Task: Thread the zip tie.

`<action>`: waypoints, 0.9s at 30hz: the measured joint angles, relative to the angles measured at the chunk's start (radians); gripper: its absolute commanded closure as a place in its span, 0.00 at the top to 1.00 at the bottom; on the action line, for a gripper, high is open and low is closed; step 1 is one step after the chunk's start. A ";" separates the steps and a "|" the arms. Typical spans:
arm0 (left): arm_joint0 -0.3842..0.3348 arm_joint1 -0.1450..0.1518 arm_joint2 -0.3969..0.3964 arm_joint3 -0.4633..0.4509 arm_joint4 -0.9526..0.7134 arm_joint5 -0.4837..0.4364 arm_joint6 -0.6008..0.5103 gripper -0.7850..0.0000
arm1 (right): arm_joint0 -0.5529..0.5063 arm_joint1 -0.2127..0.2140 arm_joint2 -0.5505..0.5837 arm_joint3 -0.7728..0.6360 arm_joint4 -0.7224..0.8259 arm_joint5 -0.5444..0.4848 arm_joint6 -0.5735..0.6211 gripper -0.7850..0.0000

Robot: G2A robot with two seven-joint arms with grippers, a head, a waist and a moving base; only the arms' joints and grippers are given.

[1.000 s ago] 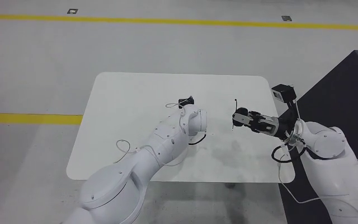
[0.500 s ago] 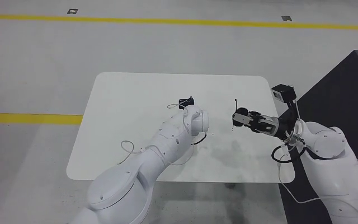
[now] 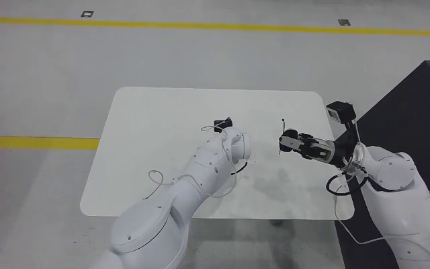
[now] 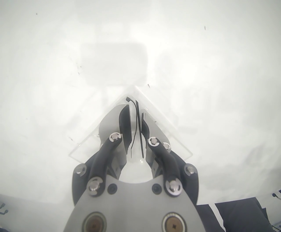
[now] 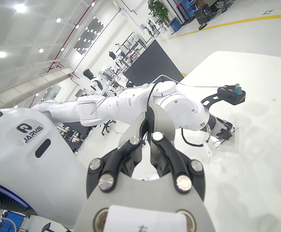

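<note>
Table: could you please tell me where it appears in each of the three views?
Top view: table fills the centre.
Left wrist view: table is the white surface behind the left gripper.
Right wrist view: table lies beneath the left gripper, beyond the right gripper.
Shared landmark, both wrist views: the left gripper.

Overhead plus wrist cameras; shared table [image 3: 151,138]

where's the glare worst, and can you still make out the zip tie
Left wrist view: the table is blown near white, yet black zip ties stand out inside the left pincer. Right wrist view: ceiling lamps flare. Top view: even light; the zip tie in the right pincer reads thin.
</note>
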 measured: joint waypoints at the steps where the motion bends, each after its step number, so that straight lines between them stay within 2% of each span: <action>1: 0.000 -0.003 -0.001 0.005 0.003 -0.003 -0.001 0.00 | 0.000 0.000 0.000 0.000 0.000 0.000 0.000 0.00; 9: -0.006 -0.020 -0.012 0.022 0.016 -0.010 0.000 0.00 | 0.000 0.000 0.000 0.000 0.000 0.000 0.000 0.00; 16: -0.039 -0.032 -0.028 -0.012 0.033 0.013 0.000 0.00 | 0.000 0.000 0.000 0.000 0.000 0.000 0.000 0.00; 21: -0.054 -0.033 -0.038 -0.043 0.048 0.038 -0.026 0.00 | 0.000 0.000 0.000 0.000 0.000 0.000 0.000 0.00; 27: -0.064 -0.020 -0.055 -0.084 0.073 0.080 -0.062 0.00 | 0.000 0.000 0.000 0.000 0.000 0.000 0.000 0.00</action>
